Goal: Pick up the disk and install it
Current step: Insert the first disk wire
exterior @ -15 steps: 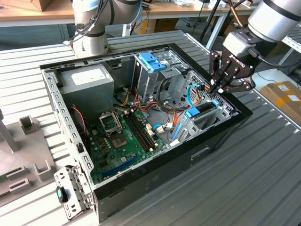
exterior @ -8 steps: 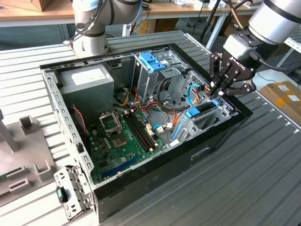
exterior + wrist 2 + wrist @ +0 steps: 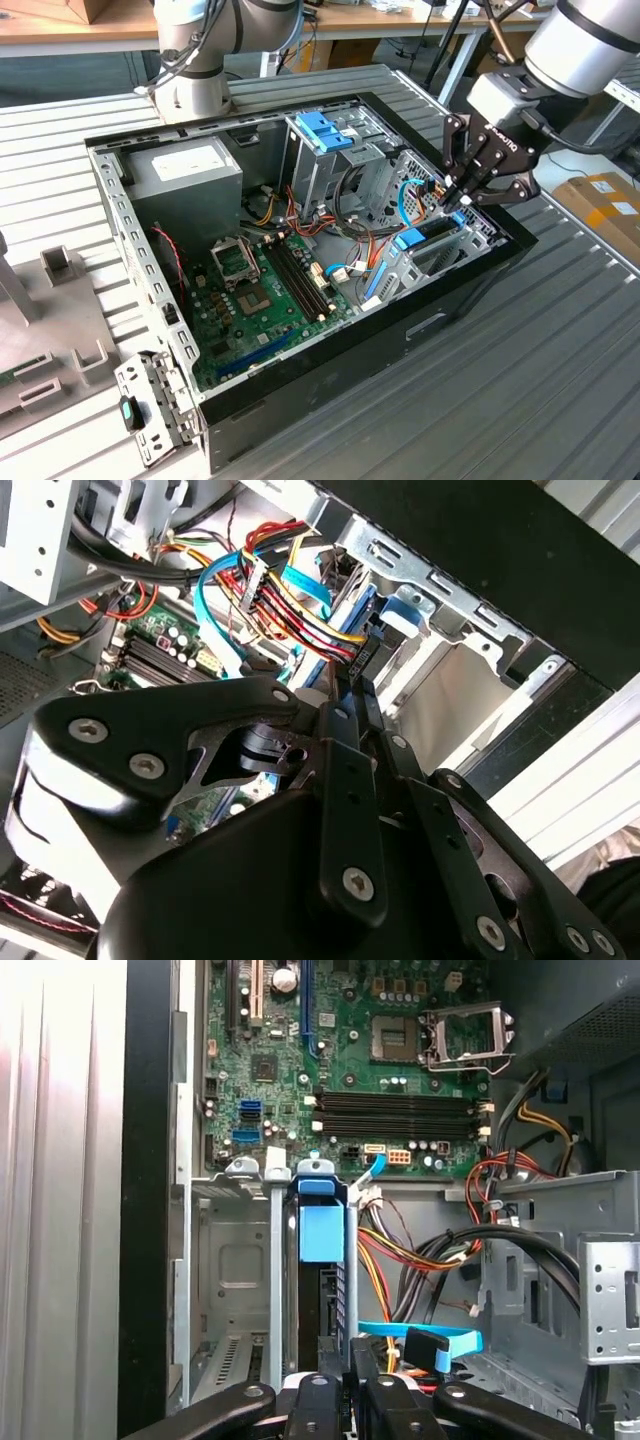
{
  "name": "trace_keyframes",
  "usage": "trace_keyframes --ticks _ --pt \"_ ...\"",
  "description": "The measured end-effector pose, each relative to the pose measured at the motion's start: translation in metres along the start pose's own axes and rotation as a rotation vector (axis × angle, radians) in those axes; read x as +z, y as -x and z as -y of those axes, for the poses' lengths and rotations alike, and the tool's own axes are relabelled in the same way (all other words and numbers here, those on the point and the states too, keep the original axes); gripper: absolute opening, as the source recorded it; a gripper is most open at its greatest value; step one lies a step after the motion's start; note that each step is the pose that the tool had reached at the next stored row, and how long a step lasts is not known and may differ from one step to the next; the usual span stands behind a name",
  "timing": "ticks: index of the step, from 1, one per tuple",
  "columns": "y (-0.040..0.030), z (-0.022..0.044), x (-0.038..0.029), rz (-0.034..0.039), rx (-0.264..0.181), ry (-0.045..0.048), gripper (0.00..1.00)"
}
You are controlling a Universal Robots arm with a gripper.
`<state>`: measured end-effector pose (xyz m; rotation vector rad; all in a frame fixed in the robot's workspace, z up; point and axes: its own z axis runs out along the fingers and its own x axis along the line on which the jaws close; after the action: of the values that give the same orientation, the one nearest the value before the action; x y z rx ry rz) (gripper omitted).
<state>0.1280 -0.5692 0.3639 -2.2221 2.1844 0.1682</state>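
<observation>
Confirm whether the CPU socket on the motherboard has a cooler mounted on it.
No. In the first wrist view the CPU socket sits bare on the motherboard, its metal frame exposed with nothing mounted over it.

Blue-framed disk (image 3: pixel 322 1260) standing on edge, seated in drive cage slot (image 3: pixel 235 1260)

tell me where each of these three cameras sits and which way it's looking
Exterior view: off the arm, above and to one side, looking down at the open computer case with the arm and gripper at the exterior view's right.
First wrist view: on the wrist, looking past the gripper's linkages into the case at the disk standing in its bay, motherboard beyond.
Second wrist view: on the wrist, close behind the gripper body, facing the cables.
Both wrist views share the gripper and cables.
</observation>
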Motion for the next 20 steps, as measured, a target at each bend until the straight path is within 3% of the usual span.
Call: trace_keyframes --ticks 8,20 --pt "-0.0026 -0.0042 0.0022 -0.0002 0.002 -0.0002 0.16" --pt "-0.0051 -0.0065 0.0136 -0.0001 0.003 -0.0004 0.16"
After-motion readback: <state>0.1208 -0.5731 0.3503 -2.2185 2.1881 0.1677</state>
